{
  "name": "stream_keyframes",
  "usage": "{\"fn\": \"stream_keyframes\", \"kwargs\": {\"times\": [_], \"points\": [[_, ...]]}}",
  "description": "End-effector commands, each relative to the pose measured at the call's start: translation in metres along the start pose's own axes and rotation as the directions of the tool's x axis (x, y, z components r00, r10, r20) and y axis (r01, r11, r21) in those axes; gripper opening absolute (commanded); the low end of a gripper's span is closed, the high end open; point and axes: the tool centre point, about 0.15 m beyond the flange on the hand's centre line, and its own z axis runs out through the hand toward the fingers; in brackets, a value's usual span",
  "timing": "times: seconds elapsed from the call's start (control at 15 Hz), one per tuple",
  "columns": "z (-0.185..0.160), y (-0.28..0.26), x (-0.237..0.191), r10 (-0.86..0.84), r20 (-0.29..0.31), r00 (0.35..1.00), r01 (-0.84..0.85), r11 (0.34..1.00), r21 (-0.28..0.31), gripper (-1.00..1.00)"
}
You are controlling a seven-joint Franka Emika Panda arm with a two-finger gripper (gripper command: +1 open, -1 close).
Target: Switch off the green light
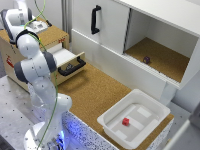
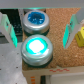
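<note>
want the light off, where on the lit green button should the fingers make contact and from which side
Press the glowing dome of the green button at its centre, from straight above: it is round, faces up in a metal ring, and lies between the fingers, with the blue button close beside it.

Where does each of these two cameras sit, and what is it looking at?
Exterior view: high up off the arm, looking down on the cork counter, white bin and open cabinet; the white arm shows.
Wrist view: on the wrist, looking close down at the lit green button and blue button; the gripper fingers frame it.
Shared: no object clearly, though cork surface appears in both.
</note>
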Motion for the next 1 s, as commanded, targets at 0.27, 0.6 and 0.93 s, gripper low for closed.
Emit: {"fn": "stream_keyframes", "kwargs": {"times": [0.27,0.6,0.93], "points": [[-0.007,0.010,0.031,-0.005,0.044,0.999,0.002,0.998,0.059,-1.00],[0.010,-0.007,0.026,-0.015,0.052,0.999,0.010,0.994,0.112,-1.00],[0.033,0.000,0.025,0.012,0.061,0.998,-0.021,0.991,0.136,-1.00]]}}
